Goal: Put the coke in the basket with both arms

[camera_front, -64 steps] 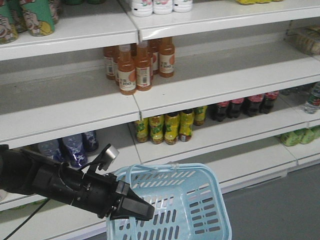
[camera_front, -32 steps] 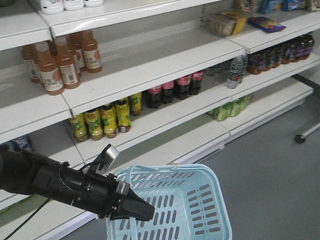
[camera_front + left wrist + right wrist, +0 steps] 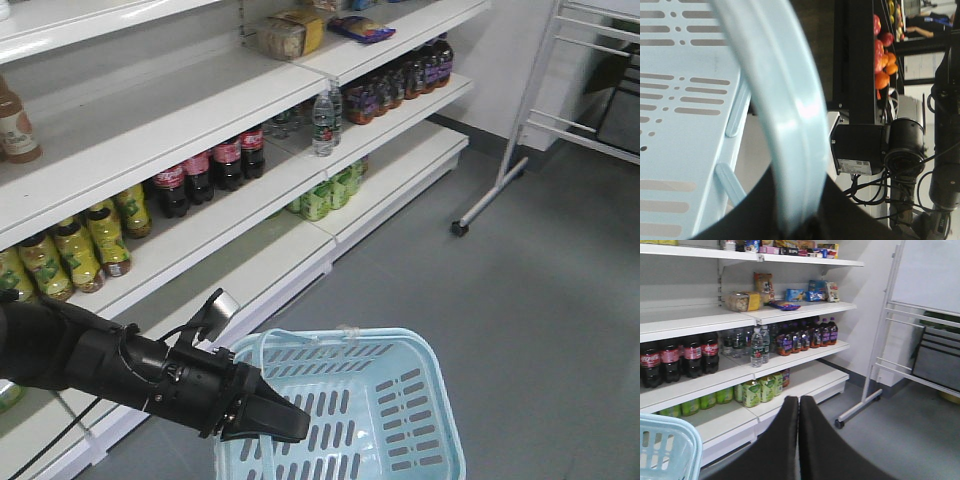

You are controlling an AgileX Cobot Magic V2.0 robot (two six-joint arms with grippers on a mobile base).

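Note:
The coke is on the shelves at the left. The light blue basket (image 3: 440,400) hangs at the bottom centre of the front view, and its corner also shows in the right wrist view (image 3: 665,450). My left gripper (image 3: 292,425) is shut on the basket's loop handle (image 3: 785,100), which runs up between the black jaws in the left wrist view (image 3: 800,222). The basket's slotted wall (image 3: 680,100) fills the left of that view. My right gripper (image 3: 799,400) is shut on nothing, its tips pressed together in front of the shelves; the front view does not show it.
White shelves run along the left with dark cola plastic bottles (image 3: 210,170), yellow-green bottles (image 3: 80,245), water bottles (image 3: 322,122) and green cans (image 3: 325,195). A white wheeled rack (image 3: 520,150) stands at the right on the grey floor (image 3: 520,320).
The view has swung right along the shelves: all but one of the orange bottles have left it, and the aisle end, rack and floor came in. My left gripper still holds the basket handle.

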